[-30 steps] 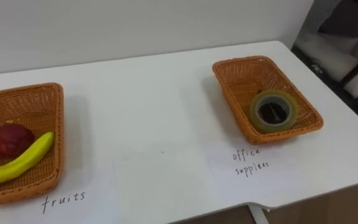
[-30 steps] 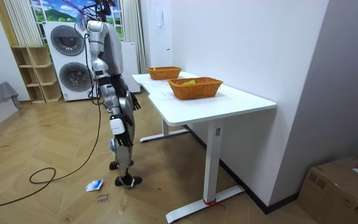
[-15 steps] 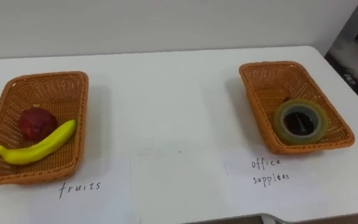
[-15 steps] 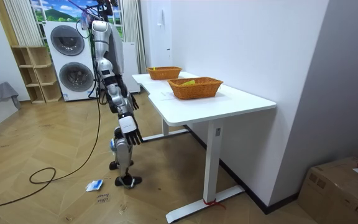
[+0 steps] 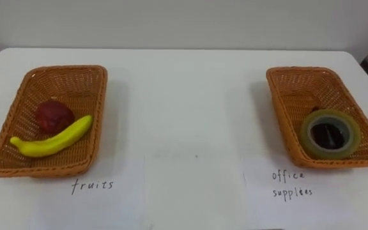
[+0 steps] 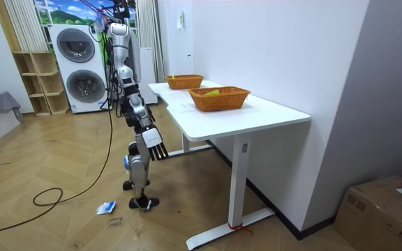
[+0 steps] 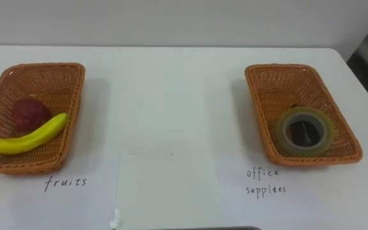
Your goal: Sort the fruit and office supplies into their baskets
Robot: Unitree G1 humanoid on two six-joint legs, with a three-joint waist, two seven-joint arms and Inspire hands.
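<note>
Cam swung to centre both baskets, right hand [image 6: 151, 141] dropped beside table [image 6: 271, 110], fingers slack & empty; banana [image 5: 53, 140] + red fruit [image 5: 54, 115] in left fruit basket [image 5: 69, 86], tape roll [image 5: 330, 133] in right office basket [image 5: 299, 89], so sort looks done.

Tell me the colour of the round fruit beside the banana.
The round fruit is dark red, clearest in the left eye view.

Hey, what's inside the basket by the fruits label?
A yellow banana and a dark red fruit lie in the left basket. The weave beneath them is covered.
</note>
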